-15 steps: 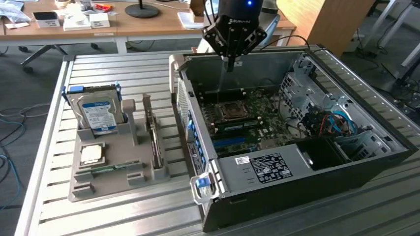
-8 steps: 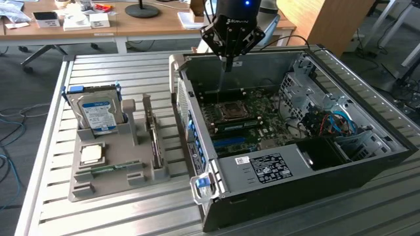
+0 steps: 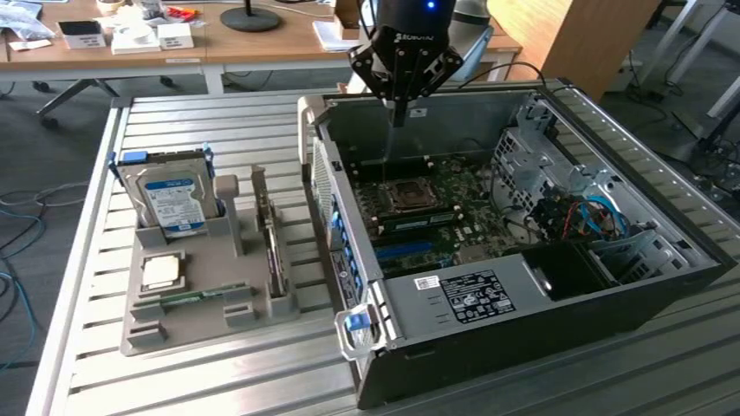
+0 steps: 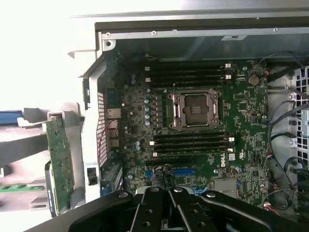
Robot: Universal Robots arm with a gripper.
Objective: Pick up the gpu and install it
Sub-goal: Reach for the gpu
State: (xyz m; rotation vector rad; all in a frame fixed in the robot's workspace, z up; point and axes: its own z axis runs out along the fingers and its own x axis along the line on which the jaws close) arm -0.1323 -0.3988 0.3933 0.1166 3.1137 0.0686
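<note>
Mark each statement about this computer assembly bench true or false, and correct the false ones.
1. The gpu stands on edge in the grey tray. True.
2. The gripper holds the gpu. False: its fingers are shut on nothing, and it hangs above the open computer case.
3. The hard drive sits inside the case. False: it stands in the tray, on the exterior view's left of the case.
4. The case is open, with its green motherboard exposed. True.
</note>
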